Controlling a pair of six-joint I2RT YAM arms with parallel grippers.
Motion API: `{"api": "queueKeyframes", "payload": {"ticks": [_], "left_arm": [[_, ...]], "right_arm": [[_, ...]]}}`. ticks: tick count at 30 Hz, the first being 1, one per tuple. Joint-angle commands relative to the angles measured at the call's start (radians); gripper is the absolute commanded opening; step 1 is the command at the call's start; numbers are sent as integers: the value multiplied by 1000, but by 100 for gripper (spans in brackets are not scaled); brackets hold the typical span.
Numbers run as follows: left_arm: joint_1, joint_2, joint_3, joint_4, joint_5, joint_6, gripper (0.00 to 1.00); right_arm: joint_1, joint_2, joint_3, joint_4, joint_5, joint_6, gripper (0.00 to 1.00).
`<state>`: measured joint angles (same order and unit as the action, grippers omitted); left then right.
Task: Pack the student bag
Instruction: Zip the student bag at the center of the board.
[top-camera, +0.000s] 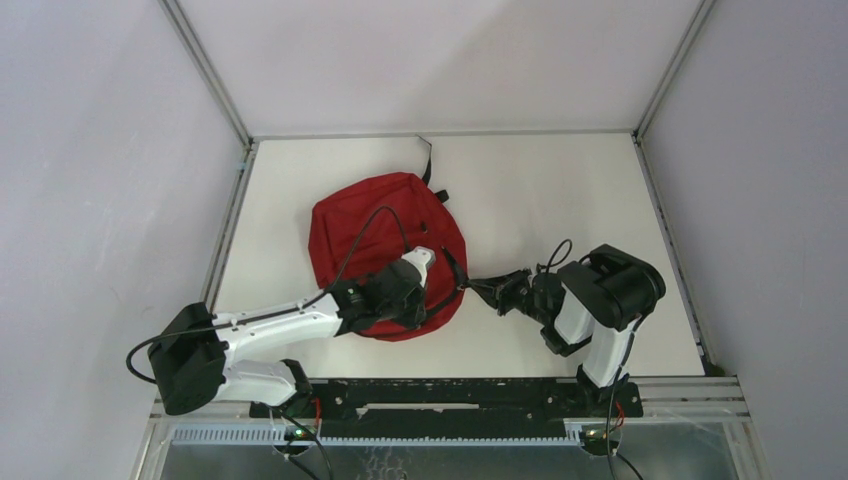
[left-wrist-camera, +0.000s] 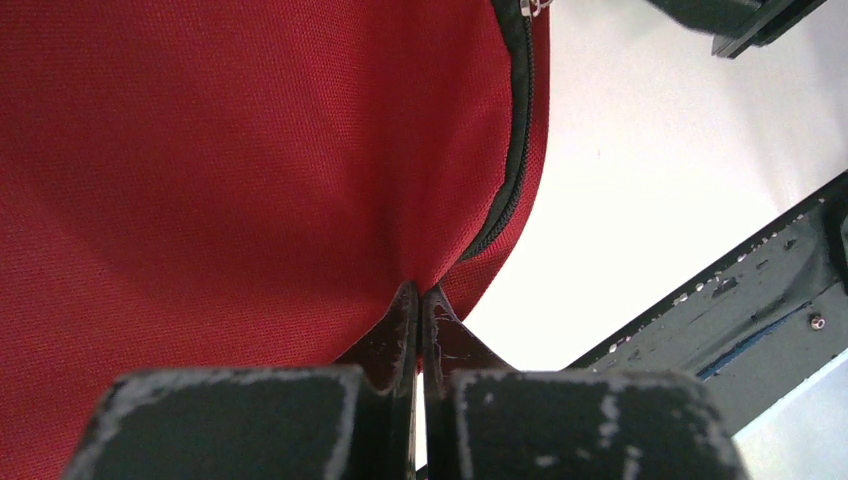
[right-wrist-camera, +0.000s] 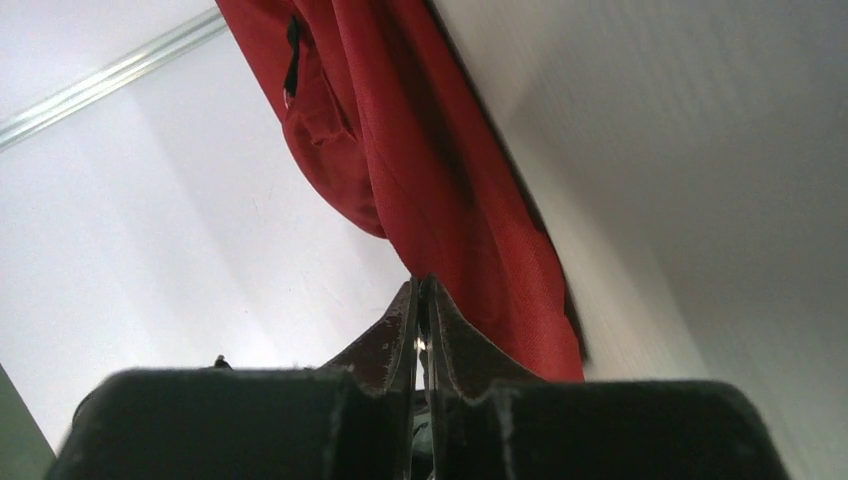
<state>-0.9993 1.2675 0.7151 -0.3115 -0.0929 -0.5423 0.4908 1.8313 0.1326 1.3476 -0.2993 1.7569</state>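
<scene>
Squeezing the left gripper (left-wrist-camera: 418, 292) fully closed right at the lens, pressing its two scuffed black fingers (left-wrist-camera: 395, 340) flat against each other with no gap, nosing the tips into the soft red fabric backpack (left-wrist-camera: 250, 150) just beside its curved black zip trim (left-wrist-camera: 518, 130). Unable to tell about any cloth caught between those tips. Holding the white left arm (top-camera: 280, 320) out from the near left corner, over the near part of the backpack. Pinching with the right gripper (right-wrist-camera: 420, 285) at the backpack's right-hand edge, holding those fingers almost together with only a thin slit of light between, meeting red cloth at the tips. Holding the right arm (top-camera: 600, 300) out from the right side, above the white tabletop (top-camera: 560, 190). Resting the backpack on that tabletop, left of centre, bulging and rounded. Trailing a thin black strap (top-camera: 428, 160) from the backpack's far edge toward the back rail.
</scene>
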Motion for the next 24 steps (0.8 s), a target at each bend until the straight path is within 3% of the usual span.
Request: {"api": "queueKeyframes", "payload": {"ticks": [1, 6, 8, 17, 21, 24], "left_arm": [[-7, -30, -29, 15, 18, 5, 0], [-7, -20, -24, 22, 29, -2, 0], [-7, -17, -23, 26, 33, -3, 0], [-7, -34, -31, 20, 38, -5, 0], [-7, -66, -33, 13, 46, -6, 0], [-7, -96, -34, -3, 62, -6, 0]], "right_arm": [[-25, -21, 2, 15, 21, -30, 14], [-27, -23, 27, 7, 15, -35, 10], [-27, -23, 33, 5, 14, -39, 0], [-64, -79, 32, -33, 25, -71, 0], [-87, -225, 86, -280, 34, -146, 0], [-96, -389, 199, -624, 82, -287, 0]]}}
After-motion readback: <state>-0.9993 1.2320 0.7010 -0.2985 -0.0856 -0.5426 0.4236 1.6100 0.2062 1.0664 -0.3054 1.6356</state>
